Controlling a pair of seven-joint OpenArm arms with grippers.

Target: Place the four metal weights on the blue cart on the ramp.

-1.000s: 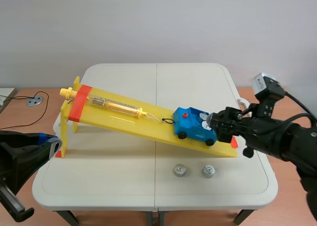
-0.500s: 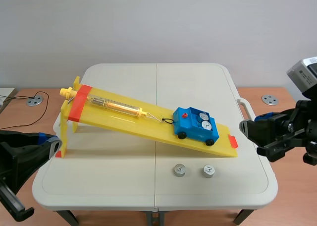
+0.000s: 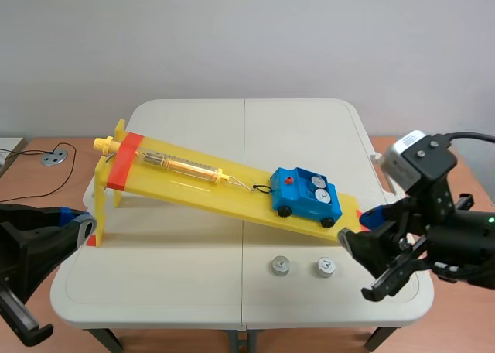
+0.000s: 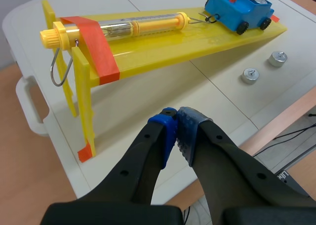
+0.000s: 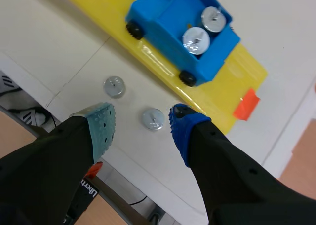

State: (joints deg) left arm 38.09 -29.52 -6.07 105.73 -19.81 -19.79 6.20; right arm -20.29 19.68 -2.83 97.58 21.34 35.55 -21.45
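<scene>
Right jaws part open over one weight (image 5: 153,119); left jaws closed, empty

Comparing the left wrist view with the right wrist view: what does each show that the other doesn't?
Only left wrist: the raised end of the yellow ramp with the spring scale, and the left gripper, shut on nothing. Only right wrist: the right gripper, open over one loose weight. Both: the blue cart carrying two weights on the ramp, and two weights on the table.
</scene>
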